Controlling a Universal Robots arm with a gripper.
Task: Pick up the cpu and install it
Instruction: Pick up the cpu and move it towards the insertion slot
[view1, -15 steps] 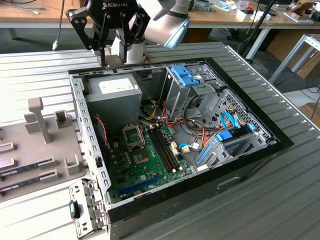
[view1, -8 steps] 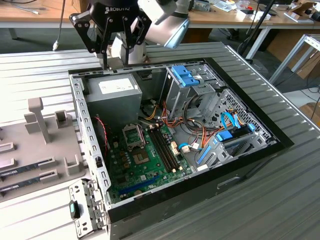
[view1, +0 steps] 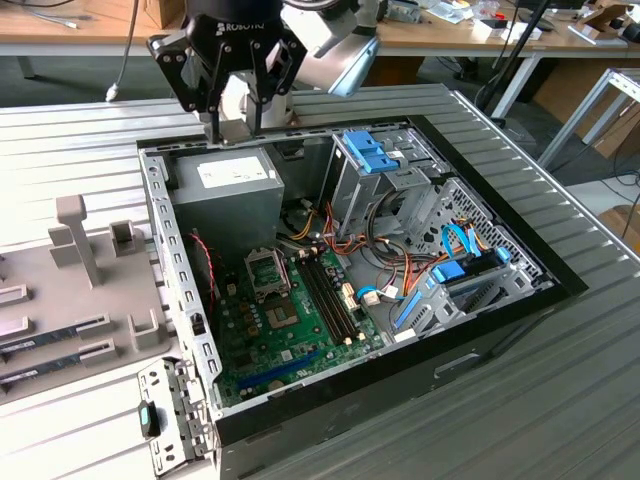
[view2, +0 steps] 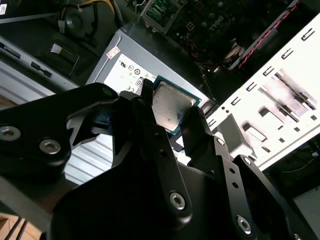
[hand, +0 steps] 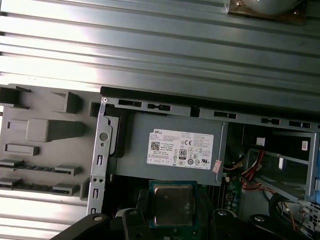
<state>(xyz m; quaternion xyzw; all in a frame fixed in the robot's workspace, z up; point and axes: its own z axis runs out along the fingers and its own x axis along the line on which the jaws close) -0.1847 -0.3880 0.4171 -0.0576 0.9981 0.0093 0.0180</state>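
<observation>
Jaws pinching cpu (view2: 170, 107) by opposite edges, above power supply (hand: 170, 150) inside case (view1: 160, 235). I judge carry best done level, grip steady, chip lined square over motherboard socket (view1: 268, 270), no force.

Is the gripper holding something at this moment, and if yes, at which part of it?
Yes: the cpu. The fingers of the gripper clamp it by two opposite edges of its green rim.

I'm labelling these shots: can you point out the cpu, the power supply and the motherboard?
cpu (hand: 172, 204): first wrist view, on its silvery lid.
power supply (hand: 182, 150): first wrist view, on its white label.
motherboard (view1: 255, 340): exterior view, on the green board.
</observation>
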